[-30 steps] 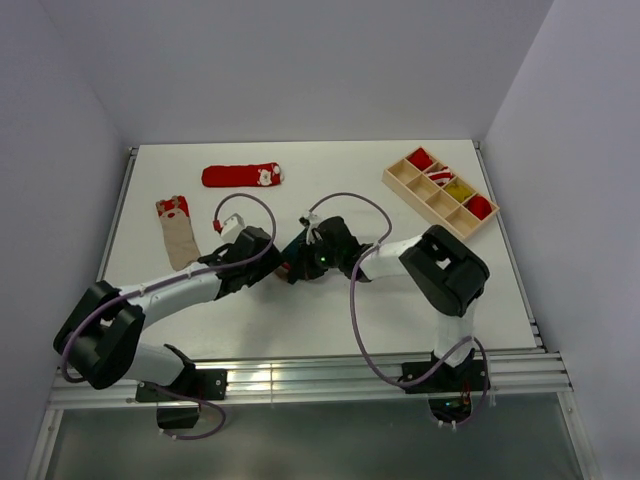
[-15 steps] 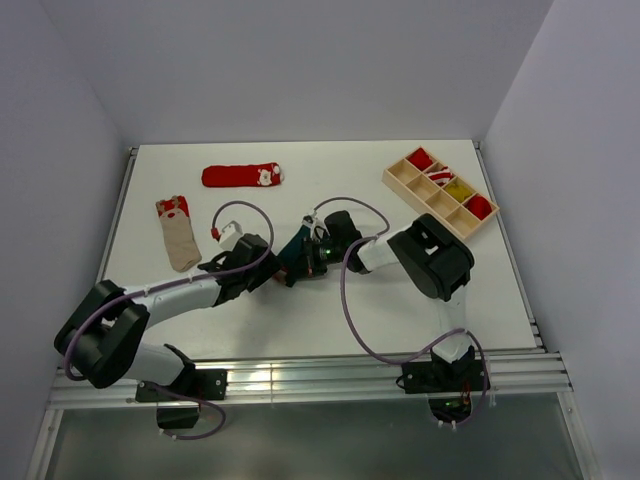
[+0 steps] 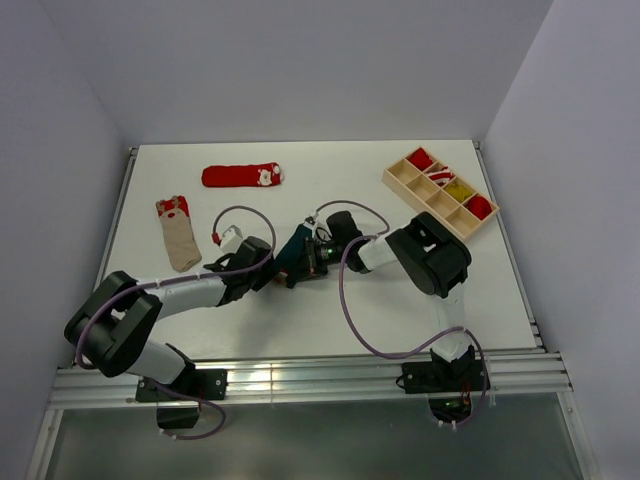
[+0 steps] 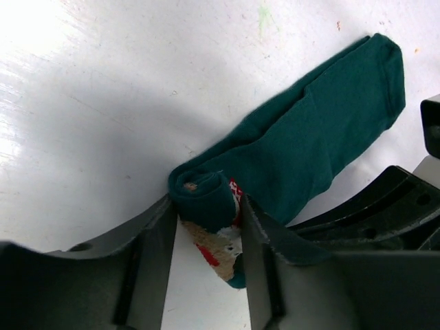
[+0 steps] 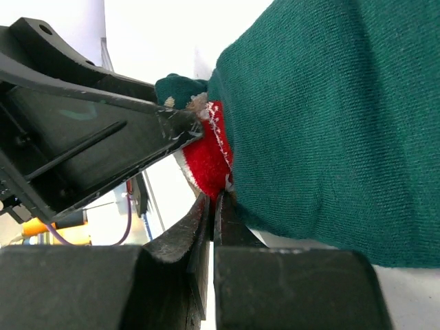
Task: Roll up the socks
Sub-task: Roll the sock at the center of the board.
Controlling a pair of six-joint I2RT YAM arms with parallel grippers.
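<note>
The green sock [image 4: 309,130] lies in the middle of the table [image 3: 330,170]. One end is rolled up into a small roll. The left gripper [image 4: 208,213] holds that roll, with one finger touching each side. The rest of the sock lies flat, stretching away from it. The right gripper [image 5: 212,206] is closed tight, and its tips pinch the sock's red bit, just right of the roll.

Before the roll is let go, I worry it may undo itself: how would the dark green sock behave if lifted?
Probably floppy: the green sock lies flat and limp beyond its rolled end. Likely light and not slippery, since it looks like soft knit. The roll may well loosen if released, as only the two tools pinch it.
</note>
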